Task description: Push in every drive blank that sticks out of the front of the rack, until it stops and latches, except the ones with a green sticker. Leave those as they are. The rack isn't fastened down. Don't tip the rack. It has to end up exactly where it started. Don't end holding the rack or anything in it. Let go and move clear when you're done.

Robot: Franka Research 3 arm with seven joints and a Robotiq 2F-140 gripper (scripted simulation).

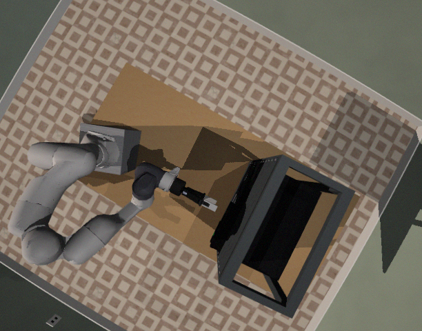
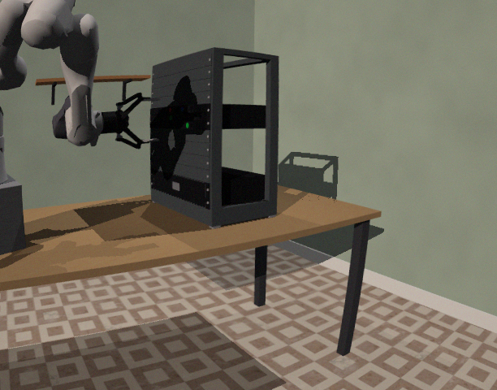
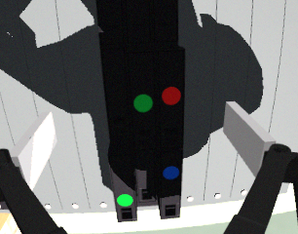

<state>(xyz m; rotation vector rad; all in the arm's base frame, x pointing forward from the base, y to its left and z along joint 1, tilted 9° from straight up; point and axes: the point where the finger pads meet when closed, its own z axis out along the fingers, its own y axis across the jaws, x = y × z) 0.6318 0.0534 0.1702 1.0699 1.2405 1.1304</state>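
Note:
The dark grey rack (image 1: 257, 214) (image 2: 216, 167) stands upright on the table. A dark drive bay crosses its front. In the wrist view, a blank with a bright green sticker (image 3: 125, 200) and a blank with a blue sticker (image 3: 170, 173) stick out at the bottom, with a shorter-looking blank (image 3: 145, 194) between them. Farther up are a darker green sticker (image 3: 143, 103) and a red sticker (image 3: 171, 96); shadow hides how far their blanks stand out. My gripper (image 1: 209, 203) (image 2: 152, 119) (image 3: 139, 122) is open and empty in front of the bay, its fingers to either side.
The table (image 1: 161, 96) (image 2: 316, 210) carries the rack and the arm's grey base (image 1: 131, 153) (image 2: 5, 218). Plain grey panels (image 2: 194, 155) fill the rack front above and below the bay. A dark unit with a pale label (image 2: 175, 185) sits low in it. A shelf (image 2: 110, 78) hangs behind.

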